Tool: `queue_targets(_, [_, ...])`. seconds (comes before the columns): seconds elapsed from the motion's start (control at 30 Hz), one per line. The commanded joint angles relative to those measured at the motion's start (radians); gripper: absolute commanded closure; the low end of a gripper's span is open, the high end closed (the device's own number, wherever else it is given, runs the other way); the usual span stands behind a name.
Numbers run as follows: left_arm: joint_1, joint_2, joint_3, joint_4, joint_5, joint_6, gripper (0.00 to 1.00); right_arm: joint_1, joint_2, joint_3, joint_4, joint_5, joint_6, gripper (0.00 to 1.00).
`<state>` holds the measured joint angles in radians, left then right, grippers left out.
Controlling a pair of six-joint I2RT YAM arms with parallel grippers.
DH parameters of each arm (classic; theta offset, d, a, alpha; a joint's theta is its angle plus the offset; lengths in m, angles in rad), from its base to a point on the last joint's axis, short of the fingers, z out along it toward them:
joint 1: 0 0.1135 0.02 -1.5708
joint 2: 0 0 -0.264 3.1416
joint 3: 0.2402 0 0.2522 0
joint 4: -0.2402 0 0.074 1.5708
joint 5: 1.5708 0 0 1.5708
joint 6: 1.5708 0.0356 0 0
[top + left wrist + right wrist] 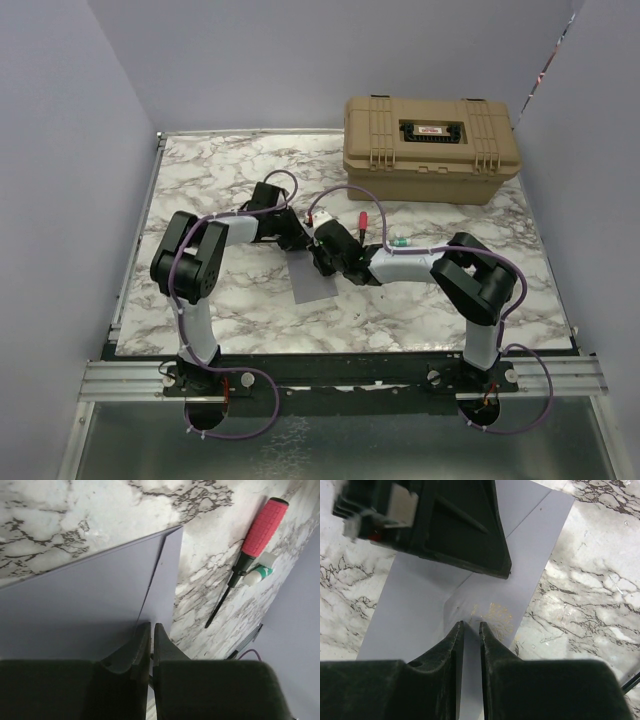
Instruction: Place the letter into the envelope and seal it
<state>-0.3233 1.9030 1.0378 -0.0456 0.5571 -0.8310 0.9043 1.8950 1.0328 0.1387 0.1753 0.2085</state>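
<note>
At the middle of the marble bench (pixel 200 180) the grey envelope (pixel 318 285) lies flat, both arms reaching in over its 12 o'clock end; the left gripper (pixel 149 627) has its jaws drawn to a hairline right at the envelope's edge beside a fold line, though whether paper is pinched cannot be told; the right gripper (pixel 470 626) hovers low over the envelope near a faint gold mark (pixel 497 620), jaws a narrow slit apart, any hold on it impossible to judge; a red-handled screwdriver (pixel 257 535) lies at 1 o'clock from the envelope, near a small white-and-green item (pixel 260 572); a tan case (pixel 430 148) sits farther off at 1 o'clock.
</note>
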Motion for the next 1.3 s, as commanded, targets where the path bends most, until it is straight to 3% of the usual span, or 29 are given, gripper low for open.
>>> queue_targets(0.0, [-0.006, 0.058, 0.013, 0.021, -0.045, 0.036, 0.93, -0.004, 0.022, -0.044, -0.124, 0.048, -0.018, 0.83])
queue_targets(0.4, [0.071, 0.143, -0.086, 0.015, 0.006, 0.058, 1.0, -0.004, 0.046, 0.02, -0.196, 0.015, -0.076, 0.84])
queue_targets(0.77, [0.082, 0.178, -0.192, 0.043, 0.007, 0.036, 1.0, -0.004, 0.159, 0.156, -0.231, 0.04, -0.082, 0.74])
queue_targets(1.07, [0.101, 0.18, -0.206, 0.067, 0.007, 0.01, 1.0, -0.002, 0.233, 0.234, -0.318, 0.07, -0.054, 0.71])
queue_targets(1.27, [0.127, 0.182, -0.225, 0.087, 0.006, -0.016, 1.0, 0.005, 0.217, 0.178, -0.286, -0.031, -0.051, 0.57])
